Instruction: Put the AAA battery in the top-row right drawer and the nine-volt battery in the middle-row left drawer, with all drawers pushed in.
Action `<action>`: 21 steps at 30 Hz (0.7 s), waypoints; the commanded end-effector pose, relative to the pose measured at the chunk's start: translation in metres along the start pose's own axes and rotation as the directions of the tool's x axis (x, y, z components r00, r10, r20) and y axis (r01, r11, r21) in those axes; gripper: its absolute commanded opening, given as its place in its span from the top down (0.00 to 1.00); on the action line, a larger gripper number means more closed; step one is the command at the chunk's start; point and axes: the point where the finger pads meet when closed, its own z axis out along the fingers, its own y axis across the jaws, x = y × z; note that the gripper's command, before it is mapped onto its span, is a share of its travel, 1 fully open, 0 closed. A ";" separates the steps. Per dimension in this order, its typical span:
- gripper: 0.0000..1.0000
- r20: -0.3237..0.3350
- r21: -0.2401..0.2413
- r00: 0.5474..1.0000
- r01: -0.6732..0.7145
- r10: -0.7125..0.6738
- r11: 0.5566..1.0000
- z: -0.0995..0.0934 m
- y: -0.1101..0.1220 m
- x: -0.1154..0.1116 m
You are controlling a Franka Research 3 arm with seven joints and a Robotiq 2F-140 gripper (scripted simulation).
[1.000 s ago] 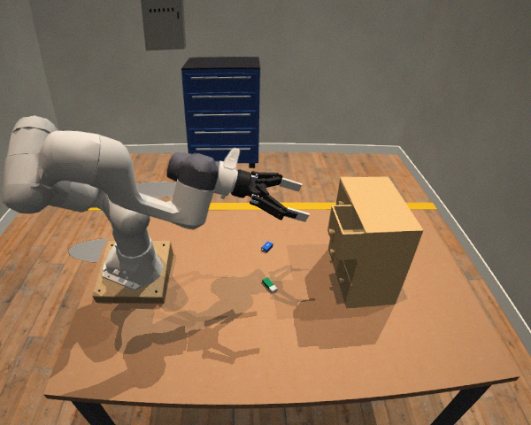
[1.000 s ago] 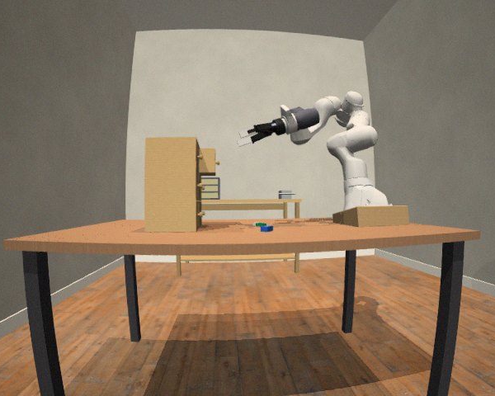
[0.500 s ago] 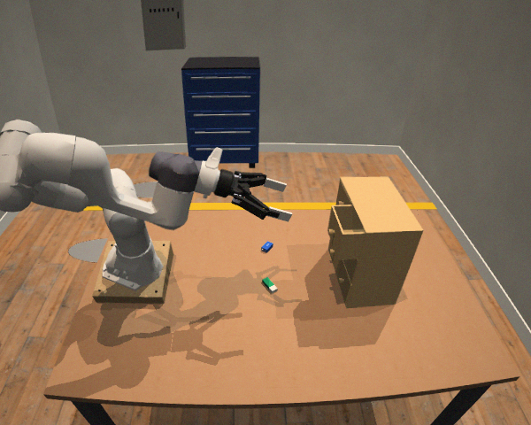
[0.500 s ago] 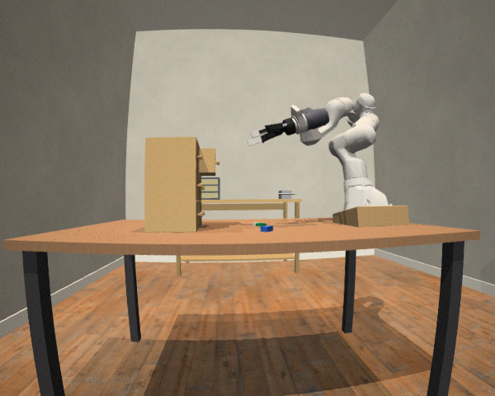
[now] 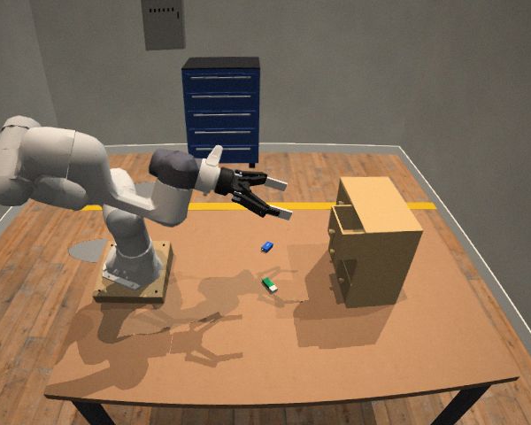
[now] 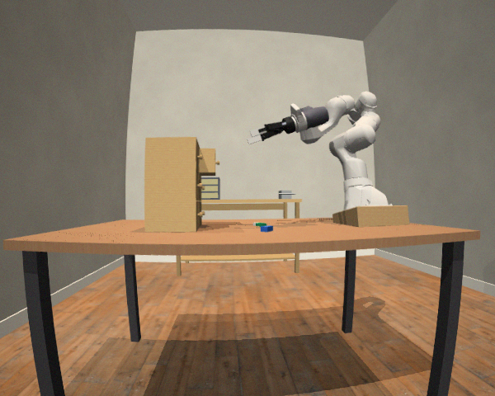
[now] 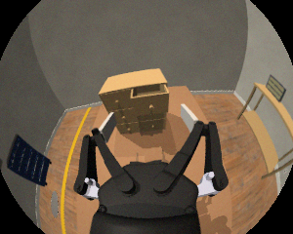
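1. At the left in the top view, your gripper [image 5: 287,200] [image 6: 251,137] [image 7: 146,114] is spread wide with nothing between its fingers, high over the desk [image 5: 211,379] [image 6: 111,247] [image 7: 180,93] and apart from the chest.
2. Next comes the blue block [image 5: 266,247] [image 6: 266,228], probably your nine-volt battery, lying on the desk.
3. Just below it in the top view lies the green block with a white end [image 5: 269,284] [image 6: 261,223]; I take it for a bystander, so leave it.
4. On the right stands the chest [image 5: 380,269] [image 6: 171,183] [image 7: 137,79], its top-right drawer [image 5: 331,224] [image 6: 208,162] [image 7: 158,101] out. You can't see the AAA battery; it may be inside, but the shaded interior doesn't confirm that.
5. You're likely finishing the AAA stage. If it's in, press that drawer's front straight home, gently enough not to shove the chest. Then ease the middle-left drawer [image 7: 129,116] out under half its length for the nine-volt.
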 end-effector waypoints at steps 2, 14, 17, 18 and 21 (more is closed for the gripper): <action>0.00 0.000 -0.105 1.000 0.008 -0.008 0.994 0.012 0.033 0.026; 0.00 0.013 -0.208 1.000 0.016 -0.013 0.978 0.021 0.066 0.049; 0.00 0.013 -0.208 1.000 0.016 -0.013 0.978 0.021 0.066 0.049; 0.00 0.013 -0.208 1.000 0.016 -0.013 0.978 0.021 0.066 0.049; 0.00 0.022 -0.242 1.000 0.019 -0.014 0.970 0.023 0.077 0.056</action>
